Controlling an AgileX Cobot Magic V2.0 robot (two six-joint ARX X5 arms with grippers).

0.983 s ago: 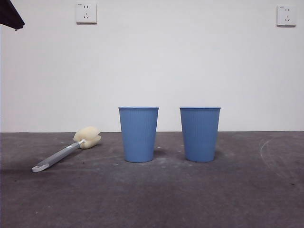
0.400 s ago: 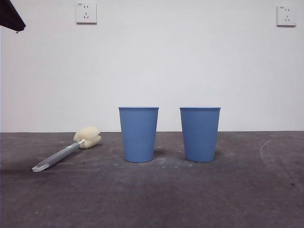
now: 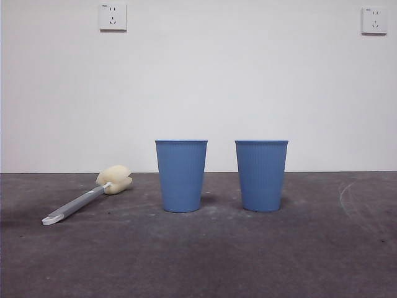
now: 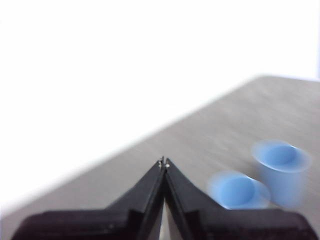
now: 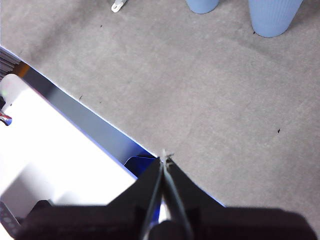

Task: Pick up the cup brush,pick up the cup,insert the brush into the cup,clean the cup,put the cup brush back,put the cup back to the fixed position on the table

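Observation:
The cup brush (image 3: 87, 198) lies flat on the table (image 3: 248, 261) at the left, its cream sponge head (image 3: 115, 179) toward the wall. Two alike blue cups stand upright side by side: one at the centre (image 3: 181, 177), one to its right (image 3: 261, 177). Neither gripper shows in the front view. My left gripper (image 4: 163, 162) is shut and empty, raised well off the table, with both cups (image 4: 239, 191) (image 4: 281, 167) blurred below it. My right gripper (image 5: 165, 159) is shut and empty near the table's front edge; the cups (image 5: 202, 5) (image 5: 275, 17) and the brush's white looped end (image 5: 118, 6) are far from it.
A white wall with two sockets (image 3: 112, 17) (image 3: 374, 20) stands behind the table. The table's front edge (image 5: 75, 107) runs diagonally through the right wrist view, with white and dark equipment beyond it.
The black arm tip at the front view's top left corner has withdrawn out of the picture. The cups and the brush have not moved.

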